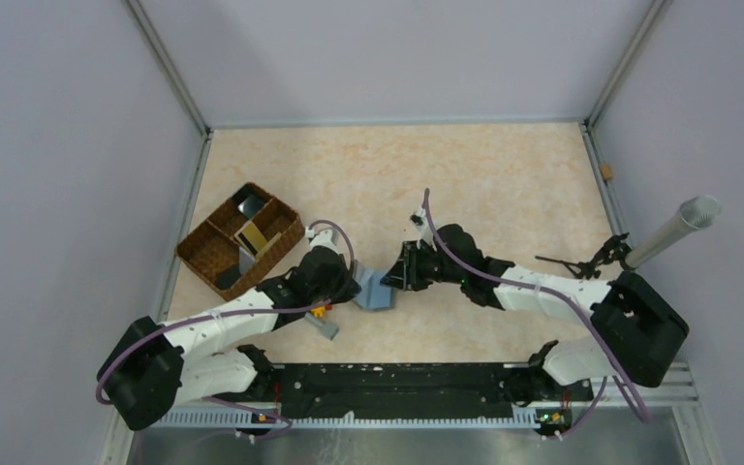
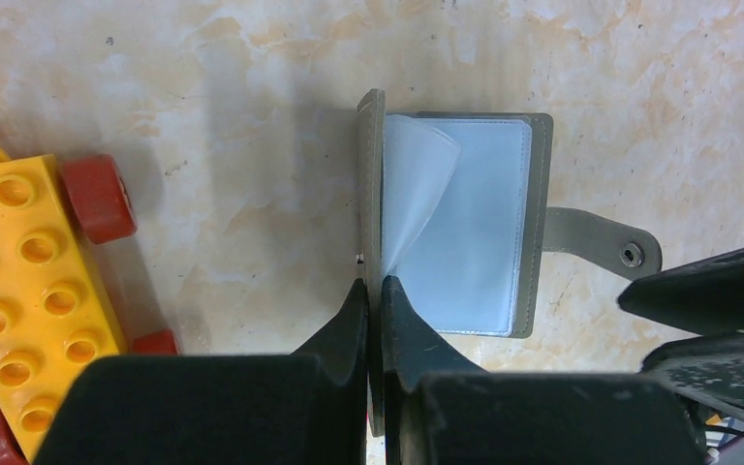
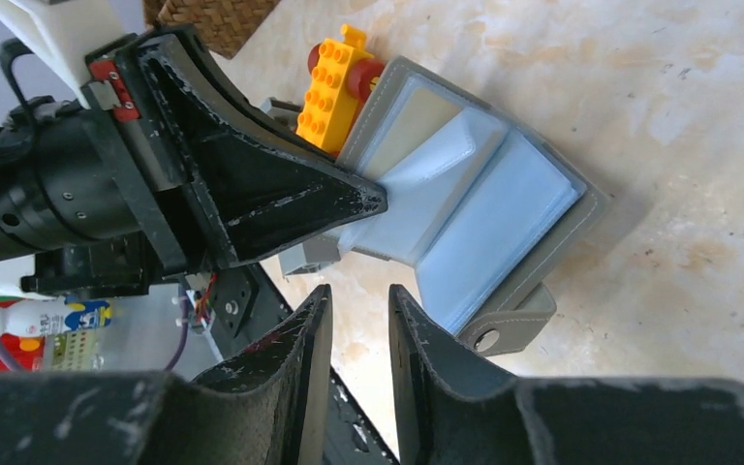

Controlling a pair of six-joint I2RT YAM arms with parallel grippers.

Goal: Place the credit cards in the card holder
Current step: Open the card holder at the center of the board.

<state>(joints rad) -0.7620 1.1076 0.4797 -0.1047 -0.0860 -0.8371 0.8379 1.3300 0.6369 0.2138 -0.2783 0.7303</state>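
Note:
The grey card holder [image 2: 465,232] lies open on the table with its blue-grey pockets up; it also shows in the top view [image 1: 380,291] and the right wrist view [image 3: 484,213]. My left gripper [image 2: 372,283] is shut on its left cover and holds that cover upright. One clear pocket leaf curls up. My right gripper [image 3: 360,300] is slightly open and empty, just off the holder's near edge by the snap strap [image 3: 504,329]. Credit cards, one gold [image 1: 255,235] and one dark [image 1: 248,203], stand in the brown woven tray [image 1: 203,254].
A yellow toy brick block with red wheels [image 2: 29,281] sits just left of the holder, also in the right wrist view [image 3: 334,87]. A small grey block [image 1: 326,327] lies near the left arm. A grey tube [image 1: 673,231] leans at the right wall.

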